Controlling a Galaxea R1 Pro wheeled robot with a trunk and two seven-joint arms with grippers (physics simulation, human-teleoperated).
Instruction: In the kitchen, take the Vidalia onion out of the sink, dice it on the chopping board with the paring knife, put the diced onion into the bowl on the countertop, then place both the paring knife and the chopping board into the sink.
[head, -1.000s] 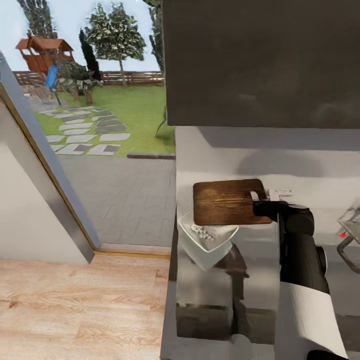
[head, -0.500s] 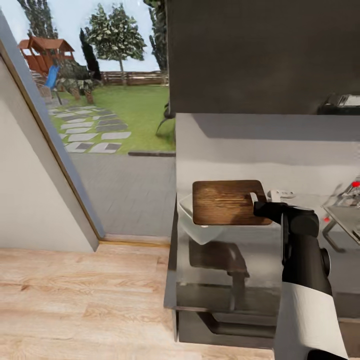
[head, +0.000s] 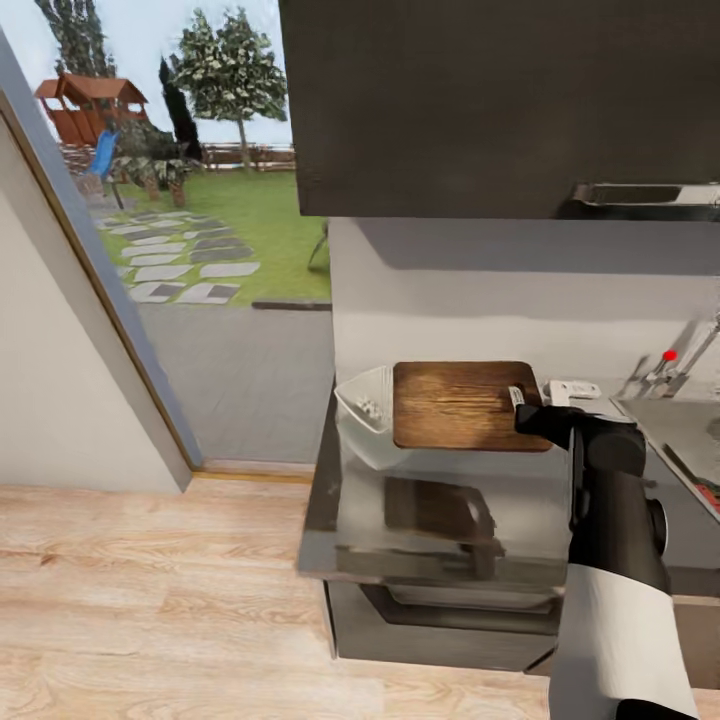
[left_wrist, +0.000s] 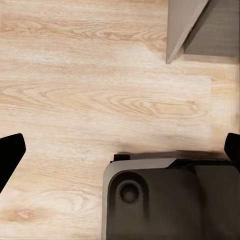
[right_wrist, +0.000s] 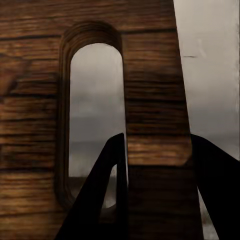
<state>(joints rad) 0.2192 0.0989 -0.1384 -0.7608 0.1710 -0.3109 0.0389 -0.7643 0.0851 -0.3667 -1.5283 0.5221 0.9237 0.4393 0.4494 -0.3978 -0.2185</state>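
Note:
My right gripper (head: 522, 404) is shut on the handle end of the dark-brown chopping board (head: 460, 404), holding it flat above the glossy countertop (head: 420, 545). In the right wrist view the dark fingers (right_wrist: 102, 200) clamp the board (right_wrist: 150, 75) right beside its handle hole. The white bowl (head: 366, 412), with pale diced bits inside, stands at the board's left edge, partly under it. At the right edge are the sink (head: 680, 425) and the faucet's red knob (head: 669, 355). A slim dark thing with a red end (head: 700, 482) lies in the basin, perhaps the paring knife. My left gripper (left_wrist: 120, 152) hangs open over the floor.
A dark wall cabinet (head: 500, 100) hangs above the counter. Left of the counter's end, a glass door gives onto a garden. Wooden floor (head: 150, 600) spreads in front, and my own dark base (left_wrist: 170, 200) is below the left gripper.
The whole view has shifted, so the camera moved: more of the sink and faucet has come into sight. The board stays in my right gripper, with more of the bowl showing at its left.

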